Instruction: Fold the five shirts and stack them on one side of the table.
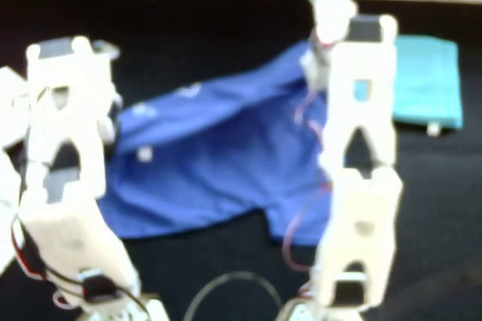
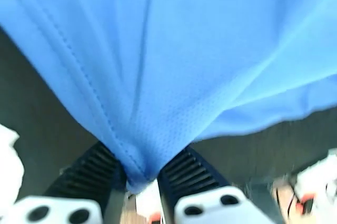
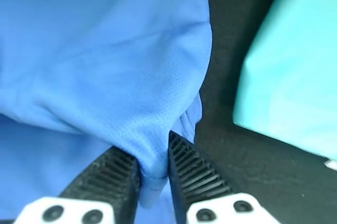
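Observation:
A blue shirt (image 1: 218, 155) lies spread and partly lifted over the middle of the black table (image 1: 188, 27). My left gripper (image 2: 141, 179) is shut on a hemmed edge of the blue shirt (image 2: 174, 66), which fans out from between the ridged pads. My right gripper (image 3: 154, 174) is shut on a bunched fold of the blue shirt (image 3: 105, 77). In the high view the left arm (image 1: 68, 155) stands at the shirt's left side and the right arm (image 1: 358, 148) at its right, holding its far right corner raised. A folded turquoise shirt (image 1: 425, 80) rests at the far right.
The turquoise shirt (image 3: 284, 71) lies close beside the right gripper, with a strip of dark table between it and the blue cloth. Red cables (image 1: 301, 223) hang along the right arm. A thin looped cable (image 1: 226, 287) lies near the front edge.

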`<state>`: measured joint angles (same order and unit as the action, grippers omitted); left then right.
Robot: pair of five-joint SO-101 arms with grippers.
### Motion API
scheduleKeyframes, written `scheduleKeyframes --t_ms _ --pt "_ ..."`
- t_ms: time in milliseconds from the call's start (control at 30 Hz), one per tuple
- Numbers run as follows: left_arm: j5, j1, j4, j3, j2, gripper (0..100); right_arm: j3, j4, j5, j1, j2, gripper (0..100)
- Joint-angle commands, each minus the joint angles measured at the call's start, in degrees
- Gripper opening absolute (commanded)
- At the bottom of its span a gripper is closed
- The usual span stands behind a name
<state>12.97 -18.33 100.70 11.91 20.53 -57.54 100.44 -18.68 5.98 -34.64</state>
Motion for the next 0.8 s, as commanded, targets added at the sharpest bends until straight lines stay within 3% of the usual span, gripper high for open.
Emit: scheduleKeyframes --t_ms 0,400,767 --pt "0.44 1.54 0.35 -8.04 -9.89 1 14.99 0.66 0.09 -0.4 13.67 0.5" --pt "5.36 1.45 0.18 -30.55 -24.66 1 64.22 -10.24 -0.44 -0.92 44.97 0.5" --pt "6.95 1.54 0.18 -39.25 -30.11 1 78.55 -10.07 -7.03 -6.2 58.59 0.5"
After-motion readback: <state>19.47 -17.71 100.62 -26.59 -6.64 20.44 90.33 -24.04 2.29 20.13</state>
